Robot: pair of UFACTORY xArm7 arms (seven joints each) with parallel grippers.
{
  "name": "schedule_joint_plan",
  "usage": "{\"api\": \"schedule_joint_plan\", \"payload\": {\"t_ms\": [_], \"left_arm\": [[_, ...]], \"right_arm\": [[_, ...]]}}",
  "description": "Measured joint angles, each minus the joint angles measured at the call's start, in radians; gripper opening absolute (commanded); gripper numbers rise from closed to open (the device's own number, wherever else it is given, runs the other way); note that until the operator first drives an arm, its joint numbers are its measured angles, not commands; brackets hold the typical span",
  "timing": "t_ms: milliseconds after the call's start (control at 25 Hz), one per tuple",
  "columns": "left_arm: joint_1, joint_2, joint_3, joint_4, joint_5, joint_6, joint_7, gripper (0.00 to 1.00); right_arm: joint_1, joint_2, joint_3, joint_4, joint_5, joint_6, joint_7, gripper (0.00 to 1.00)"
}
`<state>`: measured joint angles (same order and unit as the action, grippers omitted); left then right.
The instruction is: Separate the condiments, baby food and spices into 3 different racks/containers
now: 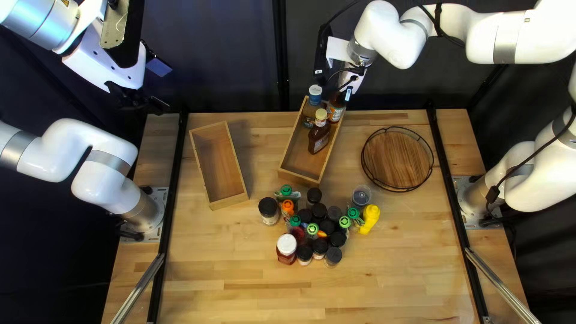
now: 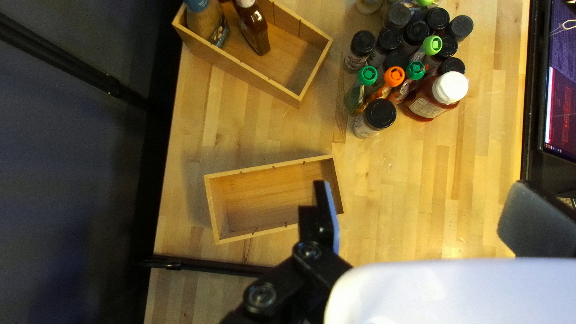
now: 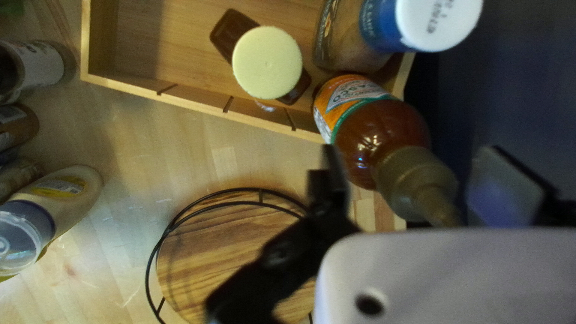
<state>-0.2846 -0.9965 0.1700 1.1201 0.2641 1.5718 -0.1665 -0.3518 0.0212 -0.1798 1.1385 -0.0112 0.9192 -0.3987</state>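
Note:
My right gripper (image 1: 347, 90) is above the far end of the middle wooden box (image 1: 290, 175). In the right wrist view the right gripper (image 3: 410, 153) is open, with an orange-labelled sauce bottle (image 3: 384, 129) between its fingers and visible gaps beside the neck. That bottle is at the box's corner; whether it rests inside is unclear. A brown bottle (image 1: 318, 139) and a blue-collared jar (image 3: 375, 27) are at the same box. My left gripper (image 1: 157, 105) hangs beyond the far left table corner. In the left wrist view the left gripper (image 2: 420, 189) is open and holds nothing.
A second wooden box (image 2: 270, 198) with nothing in it stands left of the middle one. At the right is a round wooden tray (image 1: 397, 159) with a wire rim. Several jars and bottles crowd the table's middle, including a white-capped jar (image 1: 287, 245) and a yellow bottle (image 1: 370, 218).

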Motion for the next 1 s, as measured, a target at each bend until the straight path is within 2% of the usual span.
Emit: {"api": "schedule_joint_plan", "payload": {"t_ms": [40, 80, 120, 360, 640, 840, 1000], "left_arm": [[0.0, 0.0, 0.0, 0.0, 0.0, 0.0, 0.0, 1.0], [0.0, 0.0, 0.0, 0.0, 0.0, 0.0, 0.0, 1.0], [0.0, 0.0, 0.0, 0.0, 0.0, 0.0, 0.0, 1.0], [0.0, 0.0, 0.0, 0.0, 0.0, 0.0, 0.0, 1.0], [0.0, 0.0, 0.0, 0.0, 0.0, 0.0, 0.0, 1.0], [0.0, 0.0, 0.0, 0.0, 0.0, 0.0, 0.0, 1.0], [0.0, 0.0, 0.0, 0.0, 0.0, 0.0, 0.0, 1.0]], "right_arm": [[0.003, -0.004, 0.003, -0.001, -0.002, 0.004, 0.002, 0.89], [0.006, -0.008, 0.005, -0.001, -0.005, 0.007, 0.005, 0.98], [0.008, -0.013, 0.008, -0.001, -0.007, 0.011, 0.007, 1.0], [0.02, -0.074, 0.021, -0.021, -0.019, 0.026, 0.012, 1.0], [0.048, -0.266, 0.065, -0.119, -0.027, 0.067, 0.046, 1.0], [0.12, -0.404, 0.136, -0.225, 0.017, 0.135, 0.058, 1.0], [0.201, -0.481, 0.233, -0.321, 0.048, 0.163, 0.09, 1.0]]}}
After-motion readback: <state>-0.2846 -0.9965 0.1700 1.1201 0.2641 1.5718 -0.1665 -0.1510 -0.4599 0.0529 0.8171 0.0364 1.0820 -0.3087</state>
